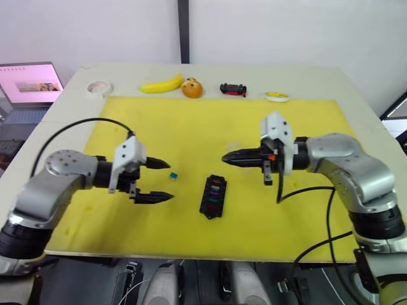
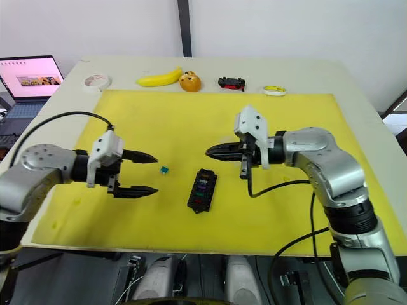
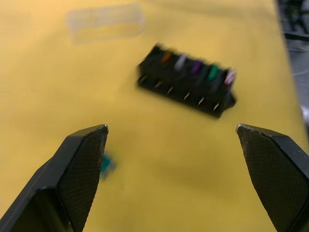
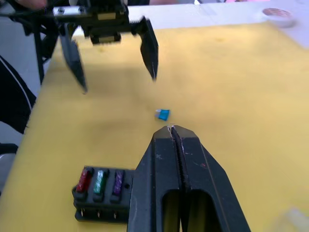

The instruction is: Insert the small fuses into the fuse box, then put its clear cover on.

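Left wrist view: teal fuse [image 3: 106, 165] beside left end effector [image 3: 171, 140].

Teal fuse [image 2: 164, 170] beside black fuse box [image 2: 202, 189]

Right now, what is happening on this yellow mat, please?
The robot is filling the fuse box with small fuses. Five already sit in its slots; the teal fuse lies loose on the yellow mat. The left gripper hovers open near that fuse, holding nothing. The right gripper is shut and empty. The clear cover lies on the mat, not yet fitted.
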